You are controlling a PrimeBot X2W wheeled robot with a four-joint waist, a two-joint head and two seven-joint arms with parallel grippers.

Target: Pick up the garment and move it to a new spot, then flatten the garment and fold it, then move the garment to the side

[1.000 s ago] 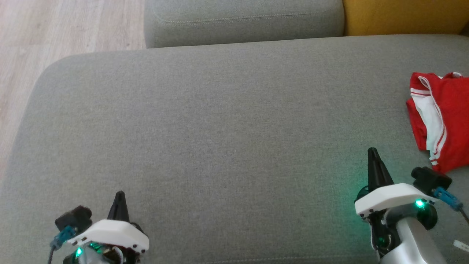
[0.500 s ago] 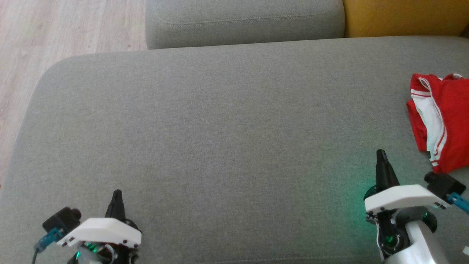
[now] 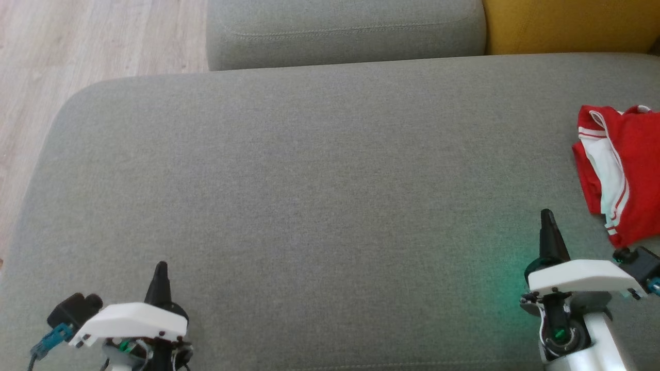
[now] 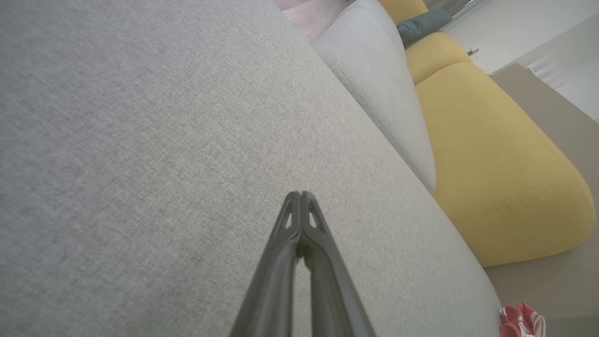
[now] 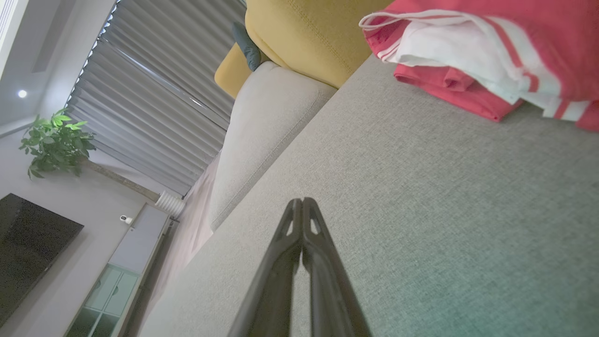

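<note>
Two closed, empty hands: my left gripper and right gripper hover low over the cushion, jaws pressed together. The garment lies in layers ahead and right of the right gripper, apart from it; I judge it parked aside, folding done.

The red-and-white fabric garment lies in a loosely folded, layered heap at the far right of the grey woven seat cushion. Its right part is cut off by the edge of the head view. A white panel bordered by thin red and white stripes runs along its left side, over a plain red layer beneath. From the right wrist view, the layers rest flat on the cushion, with soft, rounded folds along the near edge.
</note>
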